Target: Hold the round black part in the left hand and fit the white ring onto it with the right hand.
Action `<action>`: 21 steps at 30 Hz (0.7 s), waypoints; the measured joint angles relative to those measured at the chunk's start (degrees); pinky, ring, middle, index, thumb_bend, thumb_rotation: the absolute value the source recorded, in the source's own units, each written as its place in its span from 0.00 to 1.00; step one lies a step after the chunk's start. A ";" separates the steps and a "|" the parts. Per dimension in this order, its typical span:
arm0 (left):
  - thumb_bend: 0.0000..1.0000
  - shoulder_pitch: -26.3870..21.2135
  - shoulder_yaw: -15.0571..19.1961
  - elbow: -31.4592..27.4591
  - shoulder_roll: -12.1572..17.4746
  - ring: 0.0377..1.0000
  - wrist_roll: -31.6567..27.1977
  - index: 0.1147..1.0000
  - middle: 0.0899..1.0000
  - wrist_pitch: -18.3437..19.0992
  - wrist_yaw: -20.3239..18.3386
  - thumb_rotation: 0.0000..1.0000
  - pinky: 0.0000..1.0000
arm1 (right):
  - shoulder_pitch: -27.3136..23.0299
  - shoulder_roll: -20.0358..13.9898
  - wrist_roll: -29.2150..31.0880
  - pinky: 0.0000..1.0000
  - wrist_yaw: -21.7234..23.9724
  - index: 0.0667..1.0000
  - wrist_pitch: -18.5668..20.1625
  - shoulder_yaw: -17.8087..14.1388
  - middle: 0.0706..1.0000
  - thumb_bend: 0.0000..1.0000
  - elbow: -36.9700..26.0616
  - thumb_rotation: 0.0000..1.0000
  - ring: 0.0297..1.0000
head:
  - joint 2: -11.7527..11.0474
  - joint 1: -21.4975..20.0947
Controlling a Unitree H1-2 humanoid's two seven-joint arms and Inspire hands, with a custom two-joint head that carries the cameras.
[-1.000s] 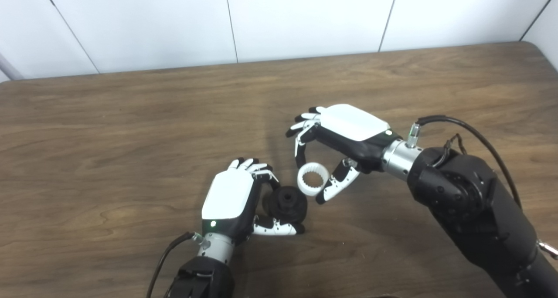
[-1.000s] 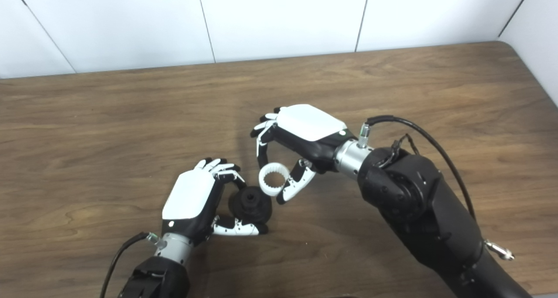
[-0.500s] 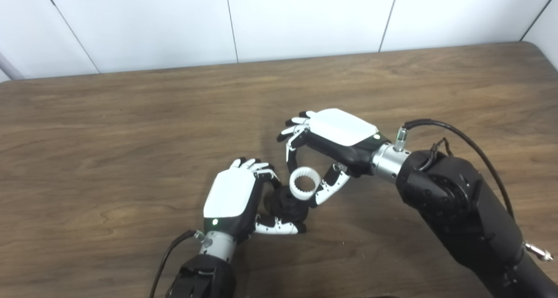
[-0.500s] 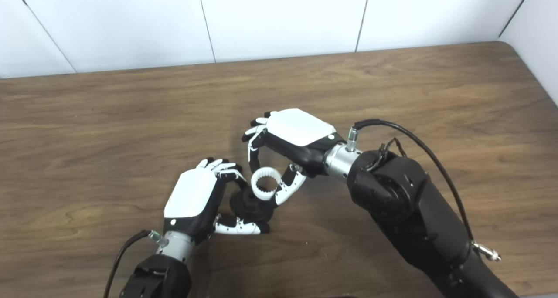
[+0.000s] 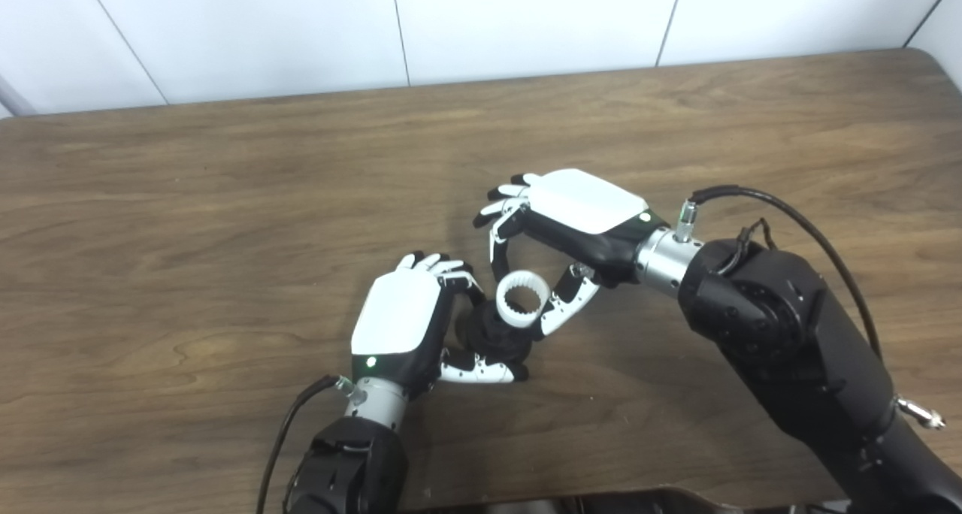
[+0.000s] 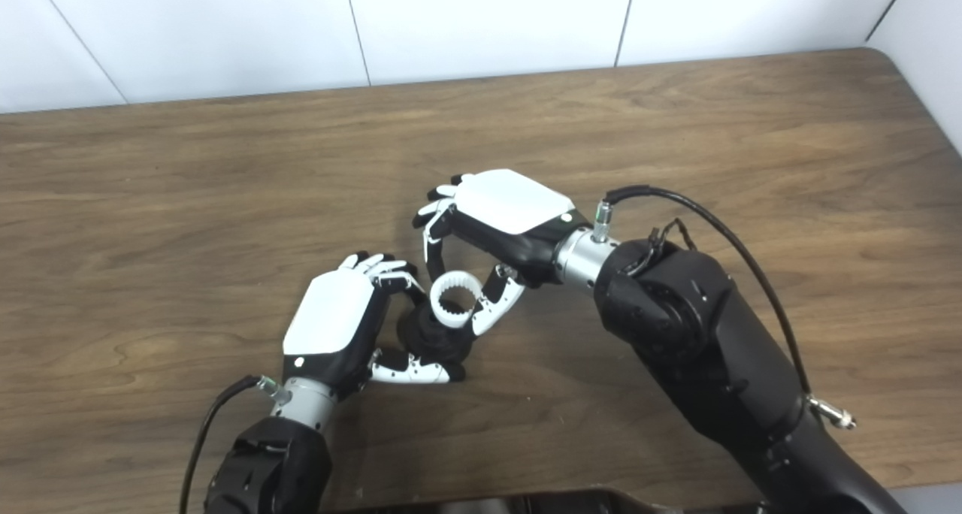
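Wooden desk (image 5: 225, 198) lies bare around both hands. Left hand (image 5: 398, 326) clasps the round black part (image 5: 492, 337); right hand (image 5: 571, 213) pinches the white ring (image 5: 520, 308) against its top.

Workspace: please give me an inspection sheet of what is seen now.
Surface: brown wood table, bare around the hands.
Job's things: black part in the left hand; white ring, toothed inside, over its top, seating not clear.
Clutter: nothing seen.
Hands: left hand shut on the black part; right hand pinches the ring.
Cables: black cable at the right wrist; another cable at the left wrist.
Surroundings: white panel wall behind the table.
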 measured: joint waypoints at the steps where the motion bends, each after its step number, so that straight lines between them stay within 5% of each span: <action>1: 0.52 0.00 0.00 -0.02 -0.01 0.88 0.04 0.42 0.78 0.01 -0.03 0.05 0.96 | 0.07 0.07 -0.09 1.00 0.01 0.45 -0.16 0.07 0.84 0.52 0.01 0.14 0.94 | 0.00 0.00; 21: 0.52 0.02 0.04 -0.84 -0.32 0.89 0.99 0.42 0.78 0.54 -1.65 0.05 0.96 | 1.53 2.19 -1.92 1.00 0.66 0.45 -0.85 0.59 0.84 0.52 0.12 0.14 0.95 | 0.44 0.09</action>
